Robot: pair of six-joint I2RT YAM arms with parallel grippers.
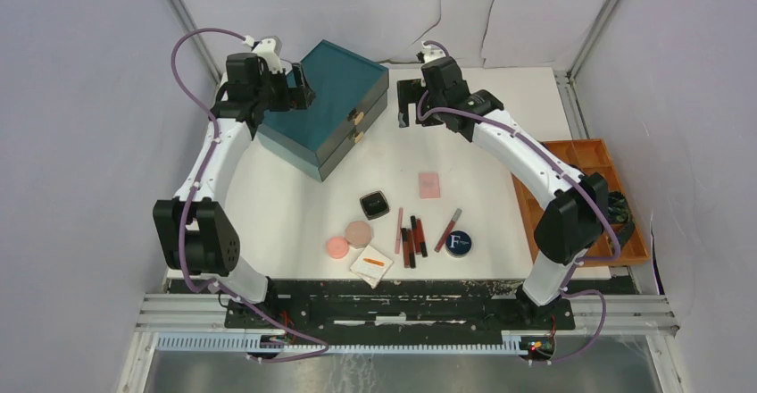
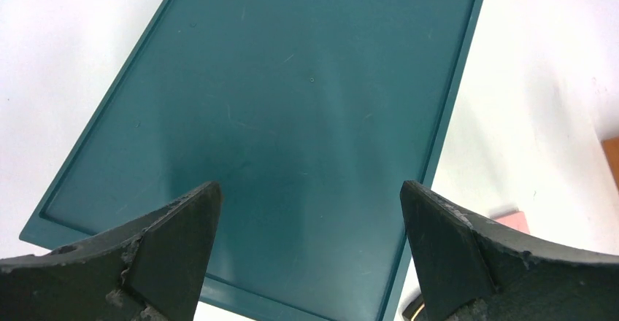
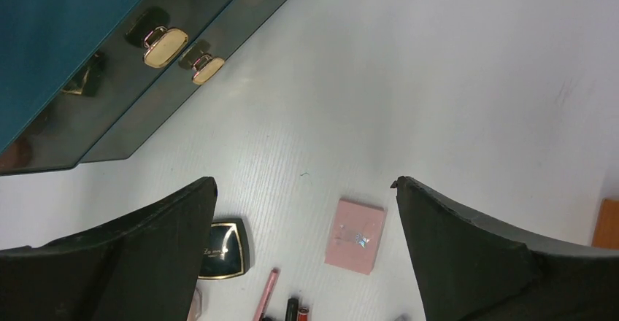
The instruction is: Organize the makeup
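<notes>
nearest the arms' bases, a white pad [image 1: 371, 264] with a small orange mark lies at the front edge of the desk [image 1: 286, 214]. a pink disc [image 1: 336, 247] and a beige disc [image 1: 358, 233] sit just beside each other to its left. right of the pad lie several thin red and pink sticks [image 1: 408, 241], mostly side by side, with the dark-blue "f" tin [image 1: 458, 244] next to them. behind these sit the black compact [image 1: 374, 204] and, farther right and apart from it, the pink square [image 1: 429, 185]. an orange tray [image 1: 591, 156] lies at the right edge, partly hidden by the right arm [image 1: 536, 165]. at the back left stands the teal box [image 1: 335, 89], its two gold pulls [image 3: 165, 47] facing right and somewhat to the front. the left jaws hang wide apart above the box's lid, holding nothing. the right jaws, also wide and empty, hang over bare desk between the box and the pink square.
</notes>
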